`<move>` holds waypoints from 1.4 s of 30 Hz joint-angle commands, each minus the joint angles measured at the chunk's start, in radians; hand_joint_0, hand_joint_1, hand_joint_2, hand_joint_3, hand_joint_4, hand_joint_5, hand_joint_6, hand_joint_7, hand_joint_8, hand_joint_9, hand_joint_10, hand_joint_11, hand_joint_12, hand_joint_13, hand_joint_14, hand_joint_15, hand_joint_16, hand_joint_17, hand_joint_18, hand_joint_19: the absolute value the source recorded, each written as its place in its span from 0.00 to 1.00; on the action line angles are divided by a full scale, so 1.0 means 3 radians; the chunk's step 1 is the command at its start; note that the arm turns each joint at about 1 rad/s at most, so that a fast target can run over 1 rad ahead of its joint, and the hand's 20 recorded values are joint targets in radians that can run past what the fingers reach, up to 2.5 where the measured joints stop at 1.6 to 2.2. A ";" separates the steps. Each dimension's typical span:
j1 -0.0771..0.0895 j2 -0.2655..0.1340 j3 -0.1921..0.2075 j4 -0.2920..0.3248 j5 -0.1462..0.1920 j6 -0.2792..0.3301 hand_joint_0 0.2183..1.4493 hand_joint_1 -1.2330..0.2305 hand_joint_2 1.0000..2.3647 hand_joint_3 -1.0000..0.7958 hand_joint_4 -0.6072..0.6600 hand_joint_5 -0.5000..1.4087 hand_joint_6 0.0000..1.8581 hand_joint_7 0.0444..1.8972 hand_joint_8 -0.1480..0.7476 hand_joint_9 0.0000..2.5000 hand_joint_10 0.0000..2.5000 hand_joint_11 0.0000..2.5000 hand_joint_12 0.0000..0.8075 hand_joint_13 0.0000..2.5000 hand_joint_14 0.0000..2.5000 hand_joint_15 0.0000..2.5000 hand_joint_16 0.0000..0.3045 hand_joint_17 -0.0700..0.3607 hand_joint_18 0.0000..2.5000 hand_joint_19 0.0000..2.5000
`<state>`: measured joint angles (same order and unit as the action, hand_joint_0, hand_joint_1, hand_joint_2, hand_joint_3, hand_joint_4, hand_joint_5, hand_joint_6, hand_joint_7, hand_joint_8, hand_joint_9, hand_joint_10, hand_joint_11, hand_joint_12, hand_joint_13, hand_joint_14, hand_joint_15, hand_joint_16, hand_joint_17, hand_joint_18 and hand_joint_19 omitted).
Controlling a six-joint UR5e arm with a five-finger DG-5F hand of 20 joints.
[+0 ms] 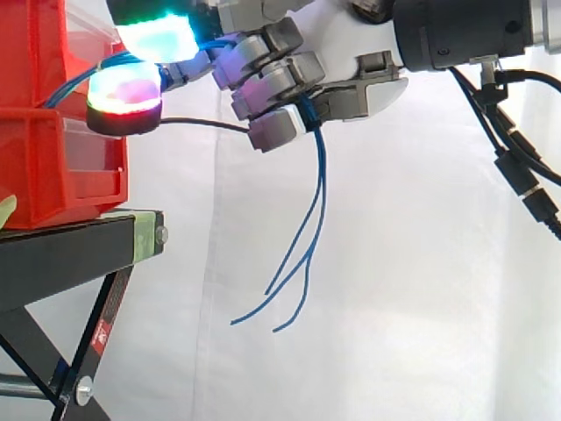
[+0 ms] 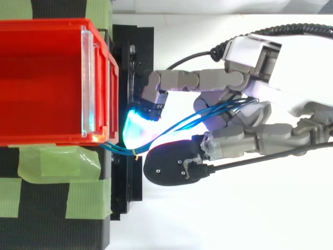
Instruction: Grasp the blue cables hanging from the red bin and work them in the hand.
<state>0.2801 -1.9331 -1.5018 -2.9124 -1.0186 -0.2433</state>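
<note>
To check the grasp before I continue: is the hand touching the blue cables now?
Touching. In the side view the blue cables pass between the curled fingers of the hand and hang down below them; no gap shows there.

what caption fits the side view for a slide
Robot hand curled round blue cables from the red bin, loose ends dangling before the white curtain

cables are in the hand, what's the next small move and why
Probably roll the blue cables between the fingers, keeping the hand where it is. The fingers are curled round them, the loose ends hang free below, and the other ends run to the red bin, so pulling away could drag them out.
</note>
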 commanded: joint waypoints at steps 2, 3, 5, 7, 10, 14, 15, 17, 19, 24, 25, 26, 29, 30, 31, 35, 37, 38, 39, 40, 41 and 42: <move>0.0002 -0.0004 0.0000 -0.0002 0.0000 -0.0012 0.63 0.44 0.02 0.47 0.76 0.44 0.00 0.66 0.47 0.42 1.00 1.00 0.51 0.51 1.00 0.73 0.14 0.38 0.54 0.45; -0.0003 0.0001 0.0000 -0.0002 0.0000 -0.0012 0.63 0.44 0.02 0.52 0.76 0.44 0.00 0.66 0.47 0.42 1.00 1.00 0.51 0.51 1.00 0.73 0.14 0.38 0.54 0.45; 0.0002 0.0001 0.0000 -0.0007 0.0000 -0.0012 0.64 0.42 0.02 0.64 0.77 0.44 0.00 0.66 0.47 0.42 1.00 1.00 0.51 0.51 1.00 0.73 0.14 0.38 0.54 0.45; 0.0002 0.0001 0.0000 -0.0012 0.0000 -0.0012 0.66 0.42 0.01 0.70 0.77 0.45 0.00 0.66 0.47 0.42 1.00 1.00 0.51 0.51 1.00 0.73 0.14 0.38 0.54 0.45; 0.0002 0.0001 0.0000 -0.0007 0.0000 -0.0012 0.68 0.42 0.00 0.77 0.78 0.45 0.00 0.66 0.47 0.42 1.00 1.00 0.51 0.51 1.00 0.73 0.14 0.38 0.54 0.45; 0.0002 0.0001 0.0000 -0.0002 0.0000 -0.0012 0.65 0.43 0.17 0.77 0.77 0.46 0.00 0.66 0.47 0.42 1.00 1.00 0.51 0.51 1.00 0.73 0.14 0.38 0.54 0.45; 0.0002 0.0001 0.0000 -0.0002 0.0000 -0.0012 0.65 0.44 0.18 0.79 0.76 0.46 0.00 0.67 0.47 0.42 1.00 1.00 0.51 0.51 1.00 0.73 0.14 0.38 0.54 0.45; -0.0003 0.0001 0.0000 -0.0002 0.0000 -0.0012 0.66 0.44 0.22 0.80 0.76 0.46 0.00 0.67 0.47 0.42 1.00 1.00 0.51 0.51 1.00 0.73 0.14 0.38 0.54 0.45; 0.0002 0.0001 0.0000 -0.0002 0.0000 -0.0012 0.66 0.45 0.26 0.81 0.76 0.46 0.00 0.67 0.47 0.42 1.00 1.00 0.51 0.51 1.00 0.73 0.14 0.38 0.54 0.45; 0.0002 0.0001 0.0000 -0.0007 0.0000 -0.0012 0.70 0.45 0.31 0.83 0.73 0.46 0.00 0.66 0.47 0.42 1.00 1.00 0.51 0.51 1.00 0.73 0.14 0.38 0.54 0.45; -0.0003 -0.0004 0.0000 -0.0012 0.0000 -0.0012 0.70 0.45 0.32 0.84 0.72 0.46 0.00 0.65 0.47 0.42 1.00 1.00 0.51 0.51 1.00 0.73 0.14 0.38 0.54 0.45; -0.0003 0.0001 0.0000 -0.0012 0.0000 -0.0012 0.71 0.45 0.33 0.85 0.72 0.46 0.00 0.65 0.47 0.42 1.00 1.00 0.51 0.51 1.00 0.73 0.14 0.38 0.54 0.45; -0.0003 0.0001 0.0000 -0.0012 0.0000 -0.0007 0.69 0.44 0.33 0.83 0.72 0.46 0.00 0.65 0.47 0.42 1.00 1.00 0.51 0.51 1.00 0.73 0.14 0.38 0.54 0.45; -0.0003 0.0001 0.0000 -0.0012 0.0000 -0.0007 0.67 0.40 0.17 0.79 0.74 0.46 0.00 0.65 0.47 0.42 1.00 1.00 0.51 0.51 1.00 0.73 0.14 0.38 0.54 0.45; -0.0003 0.0001 0.0000 -0.0017 0.0000 -0.0002 0.67 0.39 0.15 0.78 0.75 0.46 0.00 0.65 0.47 0.42 1.00 1.00 0.51 0.51 1.00 0.73 0.14 0.38 0.54 0.45; -0.0003 -0.0004 0.0000 -0.0022 0.0000 -0.0007 0.56 0.39 0.02 0.49 0.75 0.44 0.00 0.67 0.47 0.42 1.00 1.00 0.51 0.51 1.00 0.73 0.14 0.38 0.54 0.45; -0.0003 0.0001 0.0000 -0.0022 0.0000 -0.0007 0.55 0.40 0.02 0.42 0.75 0.43 0.00 0.67 0.47 0.42 1.00 1.00 0.51 0.51 1.00 0.73 0.14 0.38 0.54 0.45; -0.0003 0.0001 0.0000 -0.0022 0.0000 -0.0002 0.54 0.40 0.02 0.39 0.75 0.43 0.00 0.67 0.47 0.42 1.00 1.00 0.51 0.51 1.00 0.73 0.14 0.38 0.54 0.45; -0.0003 0.0001 0.0000 -0.0022 0.0000 -0.0007 0.54 0.40 0.02 0.34 0.75 0.43 0.00 0.67 0.47 0.42 1.00 1.00 0.51 0.51 1.00 0.73 0.14 0.38 0.54 0.45; -0.0003 0.0001 0.0000 -0.0022 0.0000 -0.0007 0.54 0.40 0.01 0.32 0.75 0.43 0.00 0.67 0.47 0.42 1.00 1.00 0.51 0.51 1.00 0.73 0.14 0.38 0.54 0.45; -0.0003 0.0001 0.0000 -0.0022 0.0000 -0.0007 0.54 0.40 0.01 0.30 0.75 0.43 0.00 0.67 0.47 0.42 1.00 1.00 0.51 0.51 1.00 0.73 0.14 0.38 0.54 0.45; -0.0003 -0.0004 0.0000 -0.0012 0.0000 -0.0007 0.54 0.41 0.01 0.28 0.75 0.43 0.00 0.67 0.47 0.42 1.00 1.00 0.51 0.51 1.00 0.73 0.14 0.38 0.54 0.45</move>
<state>0.2792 -1.9331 -1.5018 -2.9187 -1.0186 -0.2452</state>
